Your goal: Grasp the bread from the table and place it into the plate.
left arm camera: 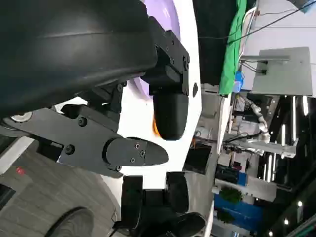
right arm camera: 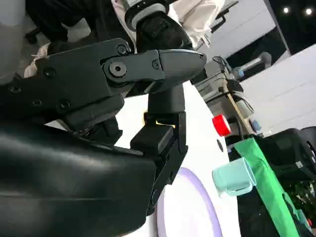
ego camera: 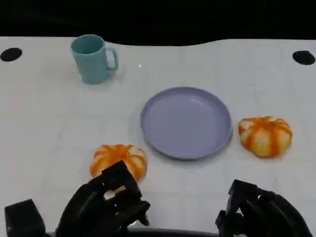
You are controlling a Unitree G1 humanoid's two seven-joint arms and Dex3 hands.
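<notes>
Two orange-and-white bread buns lie on the white table. One bun [ego camera: 118, 160] is left of the lavender plate [ego camera: 186, 122], the other bun [ego camera: 265, 136] is just right of it. The plate holds nothing. My left hand [ego camera: 106, 205] hovers at the table's near edge, directly in front of the left bun, fingers apart and holding nothing. My right hand [ego camera: 256, 212] sits low at the near right, short of the right bun, also holding nothing. In the left wrist view, my fingers [left arm camera: 168, 111] cover all but an orange sliver of bun [left arm camera: 155, 126]. The right wrist view shows the plate [right arm camera: 192, 210].
A teal mug [ego camera: 94, 58] stands at the far left, well behind the plate; it also shows in the right wrist view as the mug [right arm camera: 234, 178]. Black round holes [ego camera: 11, 54] mark the table's far corners. Open white tabletop lies between the buns and the plate.
</notes>
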